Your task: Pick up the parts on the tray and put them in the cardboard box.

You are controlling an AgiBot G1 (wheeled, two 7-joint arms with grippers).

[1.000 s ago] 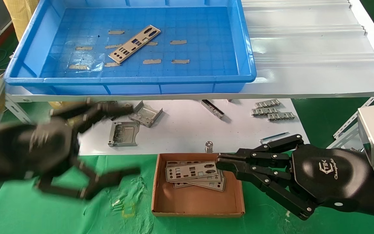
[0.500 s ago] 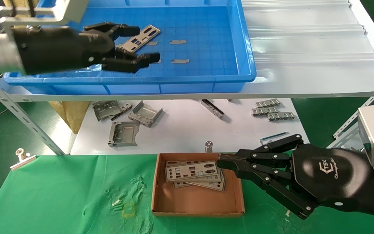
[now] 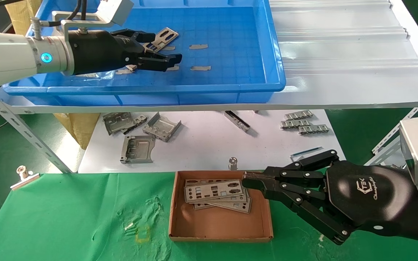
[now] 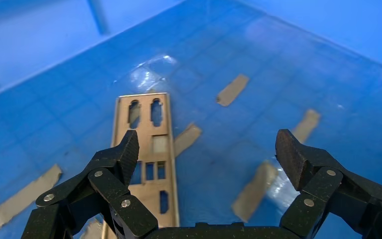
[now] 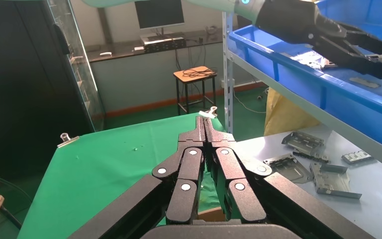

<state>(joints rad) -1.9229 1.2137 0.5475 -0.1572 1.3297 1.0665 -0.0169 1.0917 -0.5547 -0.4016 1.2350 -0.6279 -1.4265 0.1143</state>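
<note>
One silver-grey plate (image 3: pixel 163 37) lies on the floor of the blue tray (image 3: pixel 230 88); it also shows in the left wrist view (image 4: pixel 155 164). My left gripper (image 3: pixel 165 47) is open and empty, low over the tray (image 4: pixel 328 59), one finger over the plate's long edge. Several plates (image 3: pixel 216 195) lie stacked in the cardboard box (image 3: pixel 220 232) on the green cloth. My right gripper (image 3: pixel 247 181) is shut and empty, its tip at the box's far right side by the stack; it also shows in the right wrist view (image 5: pixel 205 122).
Tan tape strips (image 3: pixel 199 46) are stuck on the tray floor. Bent grey brackets (image 3: pixel 138 148) and small metal pieces (image 3: pixel 303 125) lie on the white sheet under the shelf. A metal clip (image 3: pixel 22 175) sits on the green cloth at left.
My left arm moved across into the tray, then went a little farther in and lower, to the plate, still open. My right arm has not moved.
</note>
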